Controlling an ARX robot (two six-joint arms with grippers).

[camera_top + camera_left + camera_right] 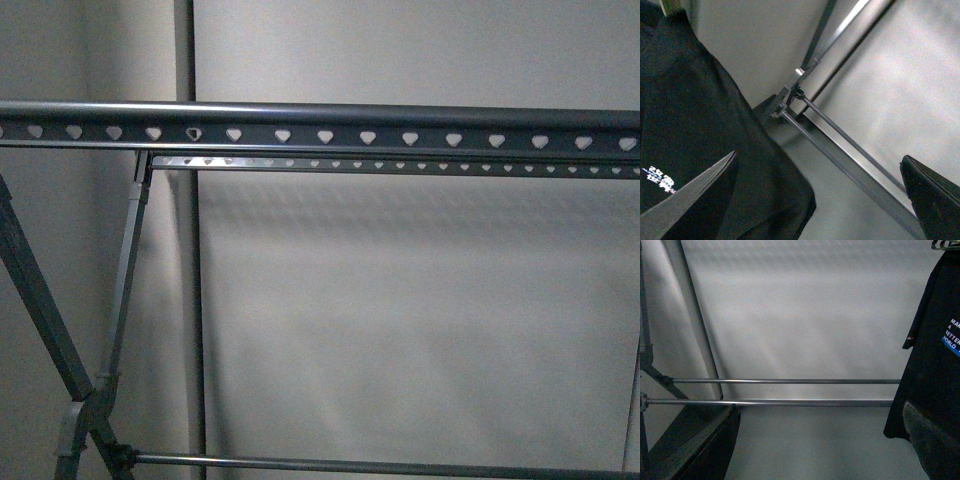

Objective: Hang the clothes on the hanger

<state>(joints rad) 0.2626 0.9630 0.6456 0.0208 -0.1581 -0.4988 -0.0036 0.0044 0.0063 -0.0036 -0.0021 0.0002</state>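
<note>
Left gripper (pixel 818 156) and right gripper (pixel 820 407) both gape wide, nothing between their fingers.
Black T-shirt (pixel 695 115) hangs right beside one finger of each; whether it touches them I cannot tell. Grey rack (pixel 320 125), with heart-punched rails, stands ahead before a pale wall (pixel 420 300).

- A plain grey floor (pixel 837 217) was seen in the left wrist view, bordered by a pale wall (pixel 920 90).
- The crossed legs of the hanger (pixel 791 89) were seen close above it; their feet could not be made out.
</note>
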